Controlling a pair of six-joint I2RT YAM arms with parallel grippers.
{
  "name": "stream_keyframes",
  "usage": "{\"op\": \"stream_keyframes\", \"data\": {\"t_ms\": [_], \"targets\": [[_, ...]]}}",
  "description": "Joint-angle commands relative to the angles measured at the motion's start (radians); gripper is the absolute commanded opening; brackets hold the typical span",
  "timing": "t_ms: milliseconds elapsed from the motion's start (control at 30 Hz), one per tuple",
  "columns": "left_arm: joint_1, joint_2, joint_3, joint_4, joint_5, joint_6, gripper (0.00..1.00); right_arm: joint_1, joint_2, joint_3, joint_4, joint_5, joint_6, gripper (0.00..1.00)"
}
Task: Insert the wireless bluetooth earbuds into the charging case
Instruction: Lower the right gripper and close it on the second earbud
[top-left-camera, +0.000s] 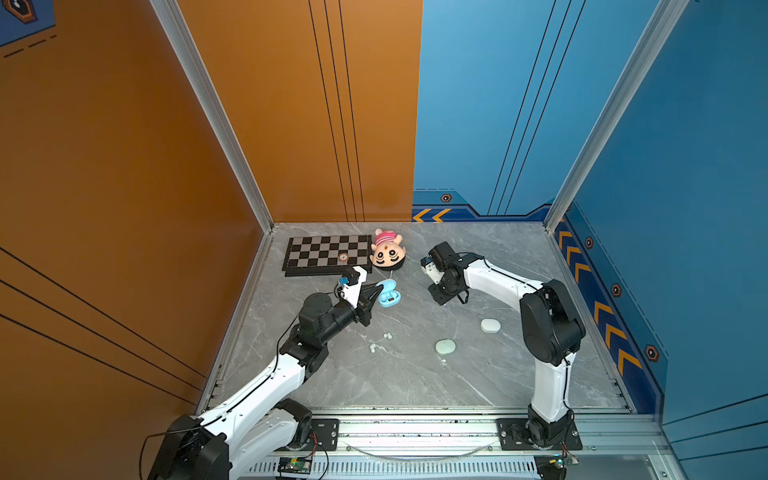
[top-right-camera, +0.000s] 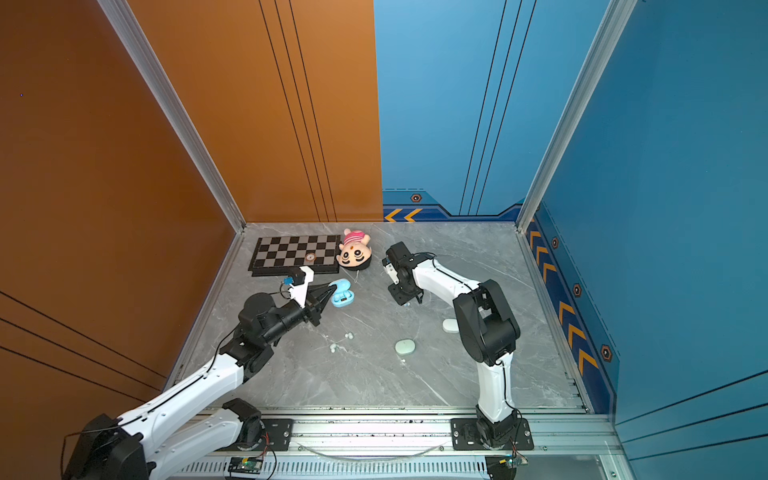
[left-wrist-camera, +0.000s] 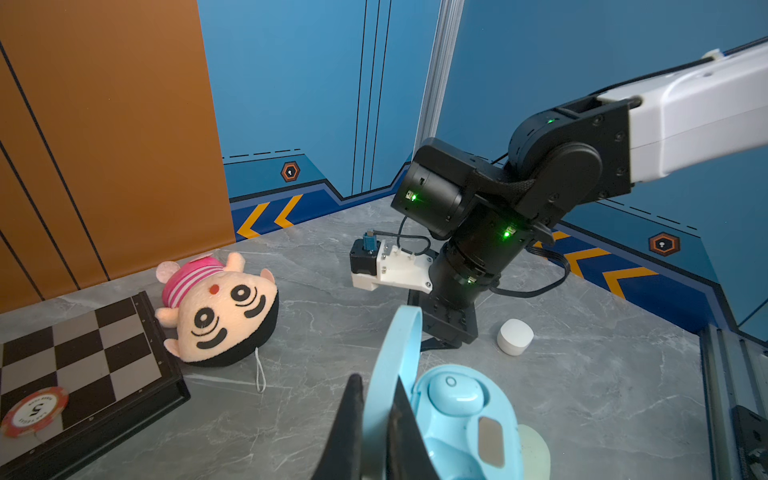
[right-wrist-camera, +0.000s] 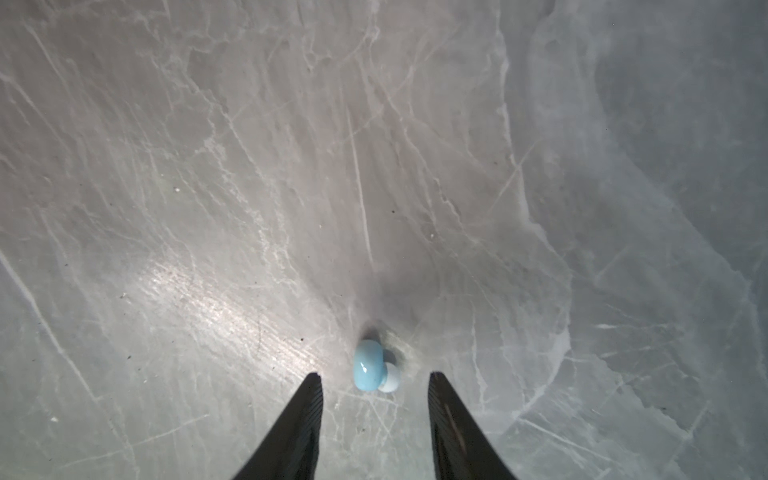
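Observation:
A light blue charging case (top-left-camera: 390, 294) (top-right-camera: 343, 294) lies open on the grey table. My left gripper (top-left-camera: 379, 287) (left-wrist-camera: 376, 380) is shut on its raised lid (left-wrist-camera: 395, 365). One light blue earbud (left-wrist-camera: 455, 392) sits in the case base. My right gripper (right-wrist-camera: 375, 376) (top-right-camera: 409, 300) points straight down, open, just above the table. A second light blue earbud (right-wrist-camera: 368, 370) lies on the table at its fingertips, between them and untouched. Two white earbuds (top-left-camera: 387, 335) (top-left-camera: 372, 347) lie loose nearer the front.
A closed white case (top-left-camera: 490, 325) (left-wrist-camera: 515, 336) and a closed pale green case (top-left-camera: 445, 346) lie beside the right arm. A chessboard (top-left-camera: 328, 253) with a poker chip (top-left-camera: 343, 257) and a plush doll head (top-left-camera: 387, 251) sit near the back wall.

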Motion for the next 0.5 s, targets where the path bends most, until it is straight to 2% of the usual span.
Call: {"op": "stream_keyframes", "data": {"t_ms": [0,333,467], "targets": [[0.007,-0.02,-0.016,0.019,0.003,-0.012,0.0,0.009,0.045,0.035,-0.05,0.067,-0.006,0.45],[0.008,-0.011,-0.008,0.019,0.003,-0.012,0.0,0.008,0.111,0.046,-0.05,0.089,-0.009,0.45],[0.007,-0.013,-0.008,0.019,0.005,-0.012,0.0,0.004,0.137,0.054,-0.05,0.065,0.003,0.37]]}}
